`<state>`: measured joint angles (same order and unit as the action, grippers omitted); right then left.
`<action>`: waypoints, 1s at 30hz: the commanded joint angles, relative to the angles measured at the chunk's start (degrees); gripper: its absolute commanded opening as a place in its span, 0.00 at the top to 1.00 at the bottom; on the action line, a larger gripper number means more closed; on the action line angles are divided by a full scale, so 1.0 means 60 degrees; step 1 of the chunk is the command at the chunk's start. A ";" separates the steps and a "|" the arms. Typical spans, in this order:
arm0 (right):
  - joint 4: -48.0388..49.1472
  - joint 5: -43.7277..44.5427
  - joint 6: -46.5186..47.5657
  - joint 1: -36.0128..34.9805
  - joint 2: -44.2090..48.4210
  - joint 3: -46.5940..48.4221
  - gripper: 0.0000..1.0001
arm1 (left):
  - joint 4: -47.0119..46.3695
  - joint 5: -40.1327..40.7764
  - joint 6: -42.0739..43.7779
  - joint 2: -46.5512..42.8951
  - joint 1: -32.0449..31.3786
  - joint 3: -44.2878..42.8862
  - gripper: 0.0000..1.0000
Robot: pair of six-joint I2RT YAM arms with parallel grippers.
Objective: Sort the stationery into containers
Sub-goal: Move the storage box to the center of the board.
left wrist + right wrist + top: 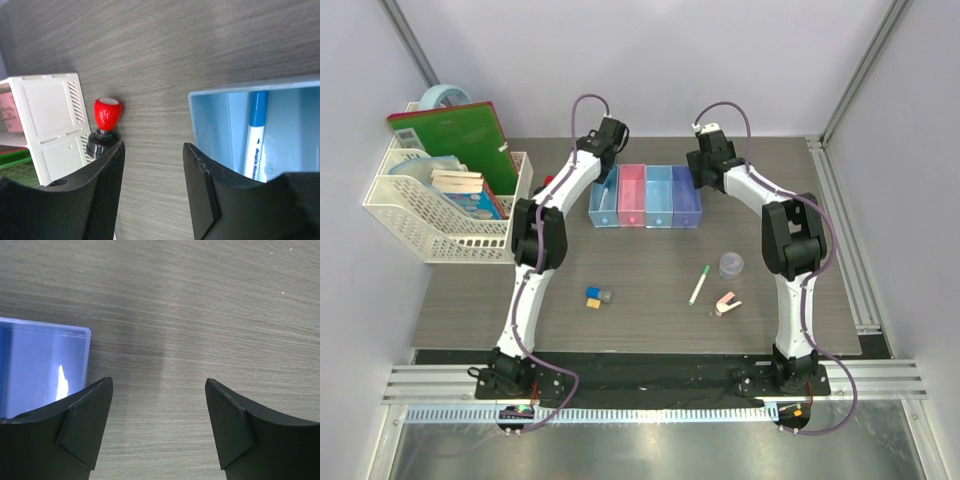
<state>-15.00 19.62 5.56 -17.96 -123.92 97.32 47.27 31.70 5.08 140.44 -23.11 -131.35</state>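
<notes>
The row of four joined bins (646, 196) stands at the back middle of the table. The blue-tipped pen (257, 132) lies inside the left light blue bin (220, 120). My left gripper (153, 147) is open and empty over bare table between that bin and the red-and-black knob (107, 114), which stands against the basket. My right gripper (159, 382) is open and empty over bare table just right of the purple-blue bin (45, 365). On the near table lie the green-capped pen (699, 285), grey tub (731, 265), pink-white clip (727, 303) and the coloured blocks (597, 297).
A white mesh basket (450, 235) with a green book (460, 135), notebooks and a tape roll (445, 97) stands at the left; its corner shows in the left wrist view (50, 120). Grey walls close the back and sides.
</notes>
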 commanded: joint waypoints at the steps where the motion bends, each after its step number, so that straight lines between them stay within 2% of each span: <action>1: -0.0312 -0.0369 -0.0151 -0.0421 0.0628 -0.0355 0.19 | -0.0436 -0.0523 0.0105 0.0396 -0.0147 -0.0549 0.48; 7: -0.0297 0.0448 -0.0034 -0.0391 0.0906 -0.0443 0.18 | -0.0450 -0.0421 0.0222 0.0119 -0.0220 -0.0566 0.48; 13: -0.0282 0.1139 -0.0487 0.0017 0.1316 -0.0516 0.17 | -0.1286 0.0940 0.1130 -0.0438 -0.0732 0.0270 0.48; 23: -0.0312 0.0569 -0.0546 0.1219 0.2210 -0.1101 0.15 | -0.1242 0.2376 0.1277 -0.0584 -0.1289 0.0197 0.46; 30: -0.0326 0.0349 -0.0385 0.1440 0.2284 -0.1703 0.15 | -0.1753 0.3269 0.1832 -0.0951 -0.1435 0.0592 0.45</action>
<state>-17.58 23.11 3.09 -8.69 -112.46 88.95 41.06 45.56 13.06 139.92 -31.40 -128.97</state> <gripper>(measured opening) 0.845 0.547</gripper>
